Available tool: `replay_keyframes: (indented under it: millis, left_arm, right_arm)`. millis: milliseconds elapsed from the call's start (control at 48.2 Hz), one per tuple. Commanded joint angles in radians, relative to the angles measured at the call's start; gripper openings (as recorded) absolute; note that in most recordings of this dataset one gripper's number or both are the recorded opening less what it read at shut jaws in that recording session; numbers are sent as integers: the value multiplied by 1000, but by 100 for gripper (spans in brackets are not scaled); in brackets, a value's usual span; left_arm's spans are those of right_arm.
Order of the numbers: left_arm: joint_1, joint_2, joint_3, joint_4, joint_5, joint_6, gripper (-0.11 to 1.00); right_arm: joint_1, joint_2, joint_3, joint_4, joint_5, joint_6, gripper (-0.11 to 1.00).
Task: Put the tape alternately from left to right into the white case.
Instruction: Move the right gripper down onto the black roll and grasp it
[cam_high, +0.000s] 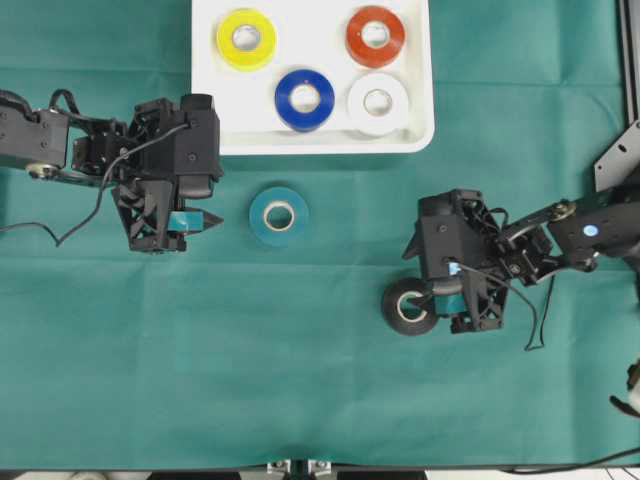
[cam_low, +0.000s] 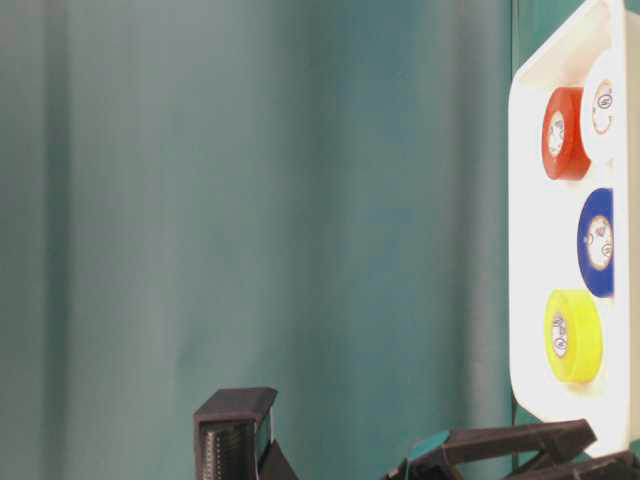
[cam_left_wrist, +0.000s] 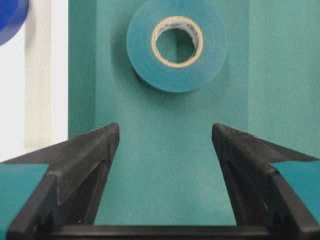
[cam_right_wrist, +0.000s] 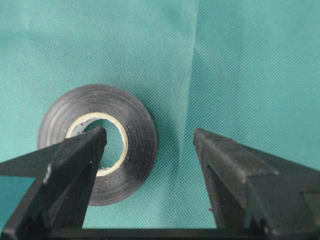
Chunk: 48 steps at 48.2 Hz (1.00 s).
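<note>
Reaching low over the black tape roll (cam_right_wrist: 97, 145), the right gripper (cam_right_wrist: 150, 145) was spread, one finger above its core.

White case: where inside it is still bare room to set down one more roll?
In the white case, bare floor lies left of the blue roll, below the yellow roll, and between yellow and orange-red roll. The lower right, blue beside white roll, is crowded.
</note>
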Motion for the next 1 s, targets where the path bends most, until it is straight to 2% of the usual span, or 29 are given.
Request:
replay_keyframes:
  millis: [0, 540, 706, 768, 934, 975]
  left_arm:
    - [-3, -9, -5, -2, -8, -2, 93]
    - [-3, -8, 2, -2, -8, -2, 92]
    - [-3, -8, 2, -2, -8, -2, 92]
    - [-3, -8, 2, -2, -8, -2, 93]
    - [-3, -8, 3, 0, -8, -2, 93]
    - [-3, -8, 3, -2, -8, -2, 93]
  right_arm:
    - [3, 15, -20, 3, -14, 2, 78]
    - [3, 101, -60, 3, -11, 2, 78]
    - [5, 101, -67, 3, -11, 2, 74]
    - [3, 101, -69, 3, -11, 2, 68]
    - [3, 89, -71, 3, -9, 0, 26]
    - [5, 86, -71, 3, -11, 0, 25]
